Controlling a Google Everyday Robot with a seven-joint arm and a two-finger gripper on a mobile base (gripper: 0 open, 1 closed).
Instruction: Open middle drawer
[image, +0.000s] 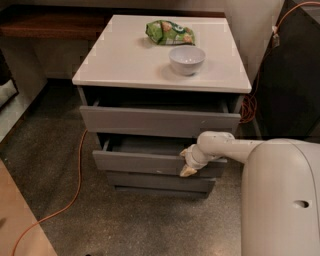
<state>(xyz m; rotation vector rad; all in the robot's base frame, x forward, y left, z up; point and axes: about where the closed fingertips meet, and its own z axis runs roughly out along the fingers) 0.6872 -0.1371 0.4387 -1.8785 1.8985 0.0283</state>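
The middle drawer (140, 162) of the white-topped cabinet (125, 65) stands pulled out a little, with its shallow grey interior showing behind the front. My gripper (187, 162) is at the right part of that drawer's front, at its upper edge, with the white arm reaching in from the right. The upper drawer (160, 120) is also pulled out a little. The lowest drawer (160, 182) sits shut beneath.
A white bowl (187, 59) and a green snack bag (170, 32) lie on the cabinet top. An orange cable (75, 185) runs over the speckled floor at the left. A dark panel (290, 75) stands at the right. A wooden shelf (50, 25) is behind left.
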